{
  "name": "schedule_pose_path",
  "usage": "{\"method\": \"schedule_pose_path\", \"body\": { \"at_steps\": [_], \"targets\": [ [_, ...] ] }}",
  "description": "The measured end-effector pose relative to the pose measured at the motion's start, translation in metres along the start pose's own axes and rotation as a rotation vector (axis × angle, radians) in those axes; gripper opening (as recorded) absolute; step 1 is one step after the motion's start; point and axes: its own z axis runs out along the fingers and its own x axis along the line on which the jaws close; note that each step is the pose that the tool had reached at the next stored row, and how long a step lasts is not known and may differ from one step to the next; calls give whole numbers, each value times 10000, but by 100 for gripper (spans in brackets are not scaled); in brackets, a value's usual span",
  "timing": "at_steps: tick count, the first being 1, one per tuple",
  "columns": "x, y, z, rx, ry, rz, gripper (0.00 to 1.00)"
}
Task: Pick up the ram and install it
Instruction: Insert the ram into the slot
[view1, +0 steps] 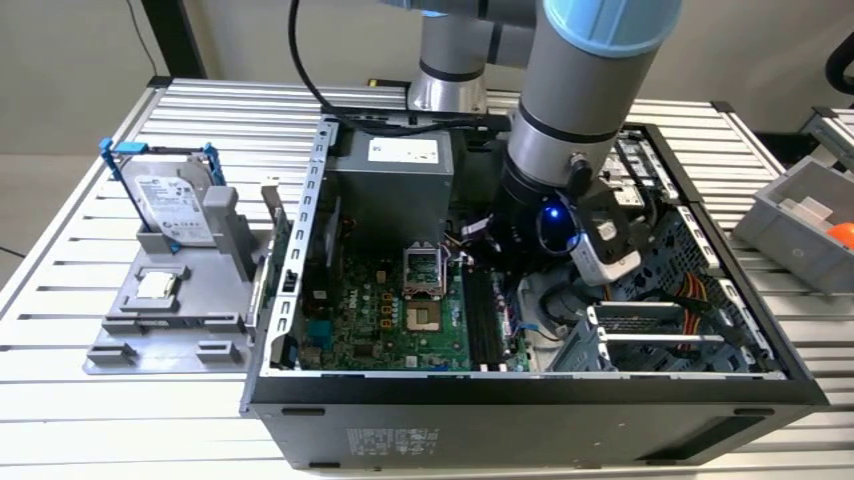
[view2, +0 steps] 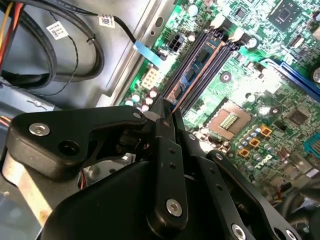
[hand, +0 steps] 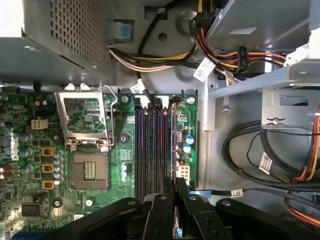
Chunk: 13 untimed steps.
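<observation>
Inside the open computer case (view1: 307, 200), the gripper (hand: 175, 185) hangs over the black memory slots (hand: 152, 150) of the green motherboard (view1: 400, 320), its fingers (view2: 167, 112) drawn together on the upper edge of the ram (view2: 197, 67). The ram is held edge-on above the slots, running the full slot length. Beyond the slots, away from the processor socket, only a thin strip of motherboard separates them from the grey metal wall (hand: 217, 150) and bundled cables (hand: 250, 160), leaving little free room.
</observation>
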Motion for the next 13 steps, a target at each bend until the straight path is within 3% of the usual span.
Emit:
{"method": "schedule_pose_path", "body": {
  "at_steps": [13],
  "targets": [
    [2,0,84,0,14,1,0]
  ]
}}
